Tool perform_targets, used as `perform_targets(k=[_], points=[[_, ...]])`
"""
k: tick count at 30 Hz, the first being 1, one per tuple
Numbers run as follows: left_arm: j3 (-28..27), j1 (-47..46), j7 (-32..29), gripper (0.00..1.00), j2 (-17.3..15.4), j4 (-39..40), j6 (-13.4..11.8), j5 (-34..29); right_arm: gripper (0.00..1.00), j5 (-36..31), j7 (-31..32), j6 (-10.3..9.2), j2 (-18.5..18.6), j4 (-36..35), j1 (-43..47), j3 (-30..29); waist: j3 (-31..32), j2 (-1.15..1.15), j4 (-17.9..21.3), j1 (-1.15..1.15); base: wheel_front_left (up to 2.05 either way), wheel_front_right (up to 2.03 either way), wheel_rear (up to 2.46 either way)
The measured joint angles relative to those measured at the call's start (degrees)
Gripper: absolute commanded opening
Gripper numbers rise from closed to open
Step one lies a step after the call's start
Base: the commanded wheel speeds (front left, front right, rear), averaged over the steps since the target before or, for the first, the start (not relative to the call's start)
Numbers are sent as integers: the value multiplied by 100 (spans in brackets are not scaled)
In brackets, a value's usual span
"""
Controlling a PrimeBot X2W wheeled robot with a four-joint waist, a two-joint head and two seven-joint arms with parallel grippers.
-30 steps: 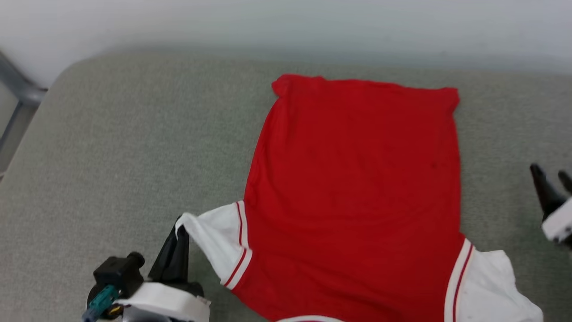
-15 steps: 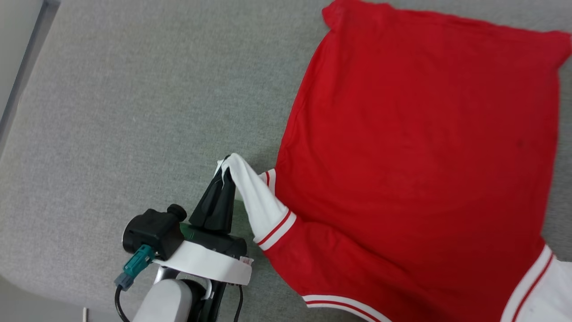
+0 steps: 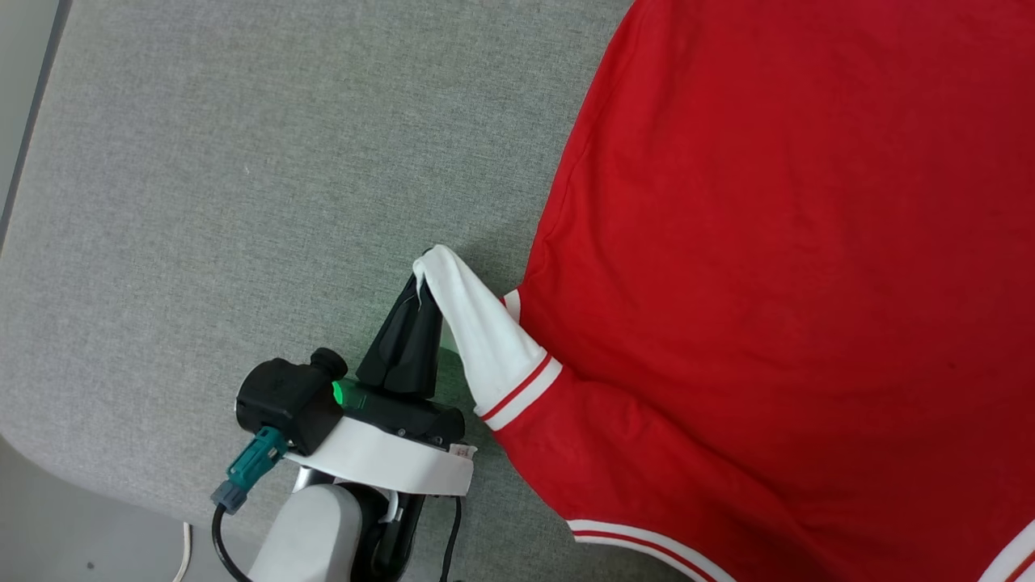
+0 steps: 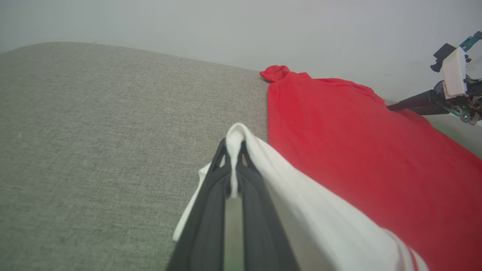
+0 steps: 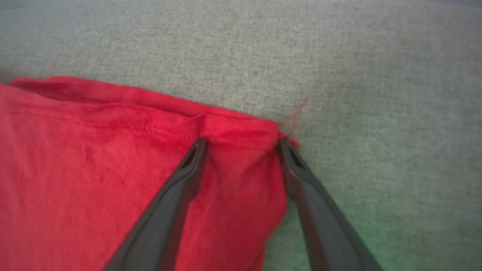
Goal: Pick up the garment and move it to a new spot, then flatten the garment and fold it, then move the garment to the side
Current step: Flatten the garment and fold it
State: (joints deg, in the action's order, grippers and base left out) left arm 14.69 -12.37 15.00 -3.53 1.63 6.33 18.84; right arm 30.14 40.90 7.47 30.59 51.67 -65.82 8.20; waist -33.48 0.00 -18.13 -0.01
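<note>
The garment is a red shirt lying flat on the grey padded surface, plain side up. Its white sleeve with red-striped trim is pulled up into a peak. My left gripper is shut on the tip of that sleeve; the left wrist view shows the white cloth pinched between the dark fingers. My right gripper stands open, its two fingers straddling a hem corner of the garment. In the left wrist view the right gripper lies low over the garment's far edge.
The padded surface's rounded front-left edge drops off to a grey floor, where a pale cable lies. A plain pale wall stands behind the surface. Bare grey fabric stretches to the left of the garment.
The head camera has tilted down and left. My left gripper has kept its hold and still holds the white sleeve up in a peak. The right gripper has left the head view.
</note>
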Motion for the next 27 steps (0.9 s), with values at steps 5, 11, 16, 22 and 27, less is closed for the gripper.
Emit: perform_targets(k=[5, 11, 16, 22, 27], points=[[-44, 2, 0, 0, 33, -37, 24, -51, 0, 47, 108, 1, -10, 19, 2, 24, 31, 0, 17, 0, 0, 0, 0], [-167, 65, 7, 0, 51, -322, 31, -69, 0, -23, 7, 5, 26, -51, 188, 223, 298, 0, 100, 2, 0, 0, 0], [-398, 240, 7, 0, 22, -668, 31, -100, 0, 74, -190, 8, 92, -293, 731, 355, 691, 0, 277, 2, 0, 0, 0], [-686, 522, 7, 0, -159, -1098, 27, 13, 0, 365, -677, 7, 197, -840, 1834, 410, 1195, 0, 656, 1, 0, 0, 0], [-880, 790, -60, 0, -322, -1366, -42, 127, 0, 550, -1059, 7, 229, -1369, 3048, 274, 1653, 0, 1027, 1, 0, 0, 0]])
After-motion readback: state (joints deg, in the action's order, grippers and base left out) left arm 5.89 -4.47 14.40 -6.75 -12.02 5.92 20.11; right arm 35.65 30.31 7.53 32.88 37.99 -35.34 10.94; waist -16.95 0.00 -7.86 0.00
